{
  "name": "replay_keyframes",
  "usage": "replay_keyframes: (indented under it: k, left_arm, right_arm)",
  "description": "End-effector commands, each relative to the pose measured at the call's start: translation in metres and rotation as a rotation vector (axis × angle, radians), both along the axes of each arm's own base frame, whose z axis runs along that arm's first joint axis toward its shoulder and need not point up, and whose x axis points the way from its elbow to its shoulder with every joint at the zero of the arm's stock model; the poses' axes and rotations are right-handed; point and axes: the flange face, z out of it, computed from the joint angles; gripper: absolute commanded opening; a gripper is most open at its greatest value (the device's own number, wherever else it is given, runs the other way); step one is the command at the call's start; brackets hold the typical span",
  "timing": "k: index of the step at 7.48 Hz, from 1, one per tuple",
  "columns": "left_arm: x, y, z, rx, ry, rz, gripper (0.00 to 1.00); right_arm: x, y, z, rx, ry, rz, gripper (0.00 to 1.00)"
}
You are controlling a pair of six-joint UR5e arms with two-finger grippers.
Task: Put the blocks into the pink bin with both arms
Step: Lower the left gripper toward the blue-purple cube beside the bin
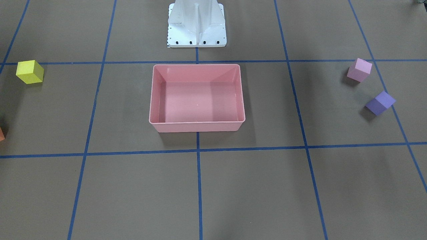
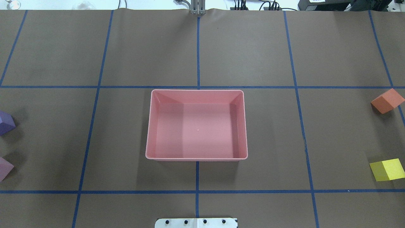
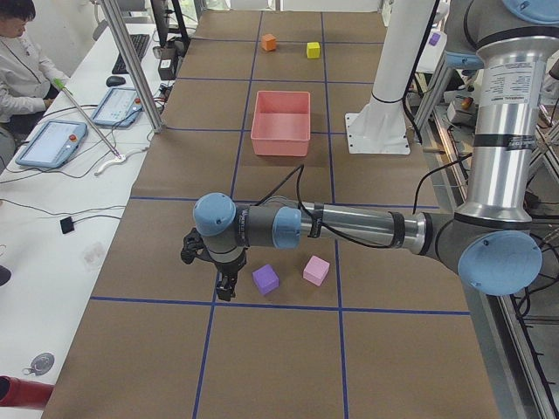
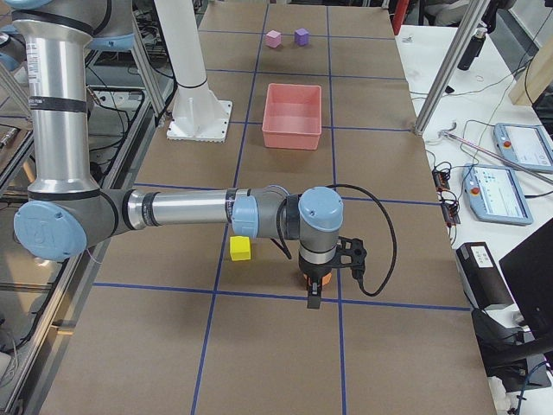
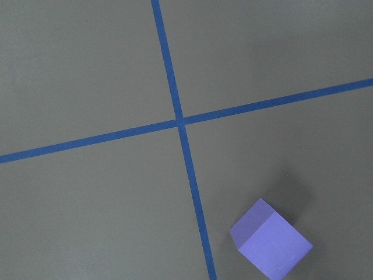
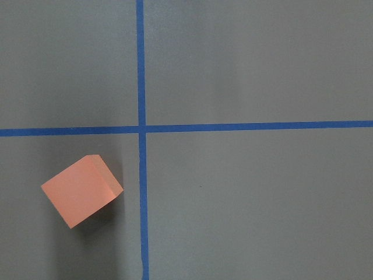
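Nearest us, at the table's left end, the left arm point(image 3: 349, 229) reaches low across the brown table point(image 3: 279, 367). Its left gripper point(image 3: 225, 292) points down just beside the purple cube point(image 3: 265, 279), on the side away from the robot — whether its fingers are apart or together we cannot tell. The light-pink cube point(image 3: 316, 271) lies near the purple one, closer to the robot. Farther along, the pink bin point(image 1: 196, 126) sits mid-table before the white base point(image 1: 196, 30), across a blue tape line point(image 1: 199, 186). All four cubes lie on the table outside it. At the far end the right gripper point(image 4: 313, 298) hangs by the orange cube point(image 2: 387, 100) — we cannot tell its finger state either. The yellow cube point(image 4: 240, 249) lies nearby, closer to the robot.
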Motion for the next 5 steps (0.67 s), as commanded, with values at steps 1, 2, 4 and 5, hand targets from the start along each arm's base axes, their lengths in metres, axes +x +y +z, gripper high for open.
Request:
replay_keyframes:
  k: [1, 2, 4, 5]
  left_arm:
    - [0.001, 0.000, 0.000, 0.000, 0.000, 0.001, 1.00]
    - [0.001, -0.001, -0.001, 0.003, 0.002, 0.001, 1.00]
    - [0.001, -0.004, -0.012, 0.055, -0.014, 0.003, 1.00]
    - [0.003, -0.008, -0.018, 0.073, -0.012, 0.004, 1.00]
  right_arm:
    - [0.000, 0.000, 0.000, 0.001, -0.001, -0.001, 1.00]
    - [-0.002, -0.001, -0.003, 0.007, -0.018, -0.003, 1.00]
    - [-0.007, -0.003, -0.010, 0.032, -0.073, -0.005, 1.00]
    - [-0.012, -0.005, -0.011, 0.035, -0.073, -0.016, 1.00]
